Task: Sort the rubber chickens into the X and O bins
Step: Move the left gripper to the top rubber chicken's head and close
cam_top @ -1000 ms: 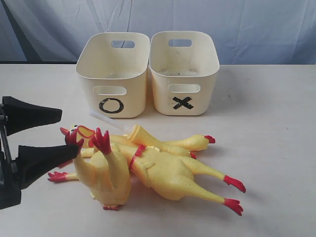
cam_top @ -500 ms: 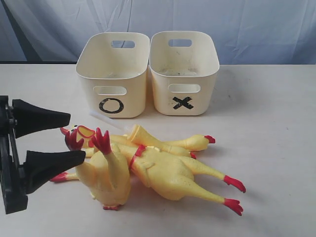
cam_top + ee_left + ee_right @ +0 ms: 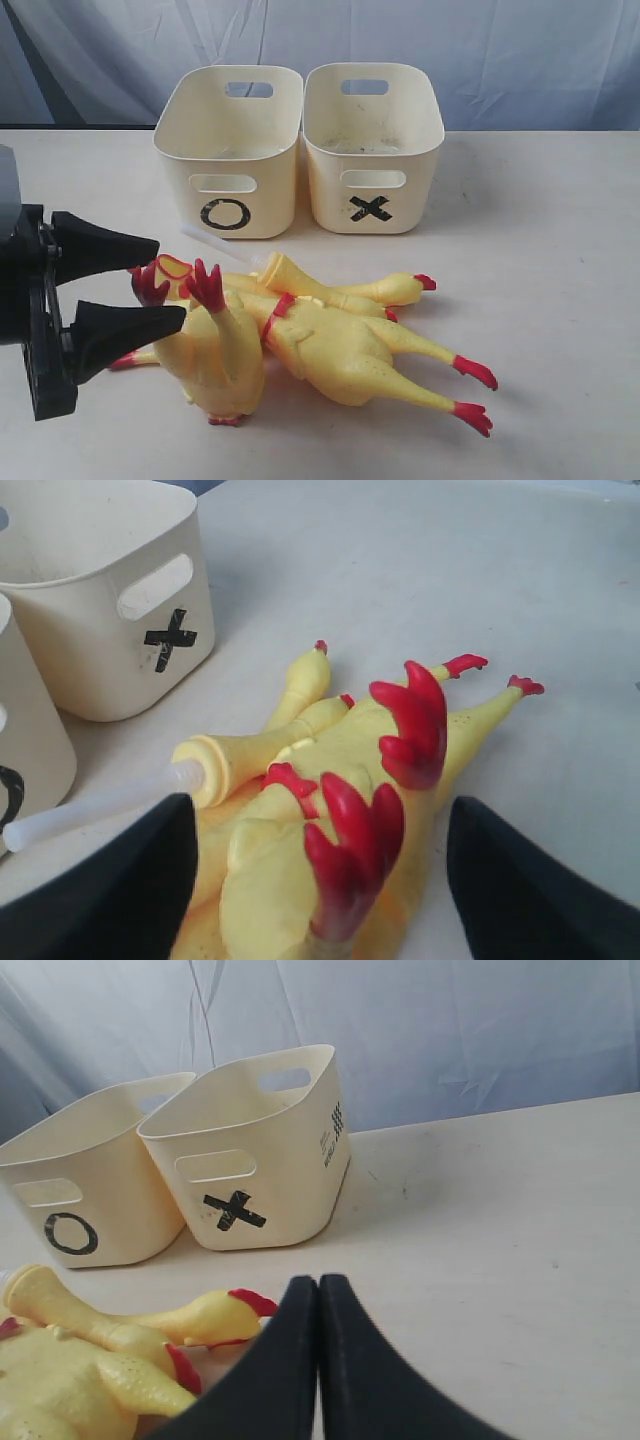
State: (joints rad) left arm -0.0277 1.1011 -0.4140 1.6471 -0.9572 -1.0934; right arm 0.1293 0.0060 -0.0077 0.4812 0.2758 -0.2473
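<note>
Several yellow rubber chickens lie heaped on the table in front of two cream bins. The O bin stands left of the X bin; both look empty. The nearest chicken has its red feet sticking up. My left gripper is open, its black fingers on either side of those raised feet without touching them. A white tube sticks out of one chicken's neck. My right gripper is shut on nothing, high over the table beside a red foot; it is out of the exterior view.
The cream table runs wide to the right of the pile. A pale blue cloth hangs behind the bins. The bins stand side by side, nearly touching, at the back.
My left gripper has moved right, toward the pile, and its open fingers now flank the raised red feet. The chickens and bins have not moved.
</note>
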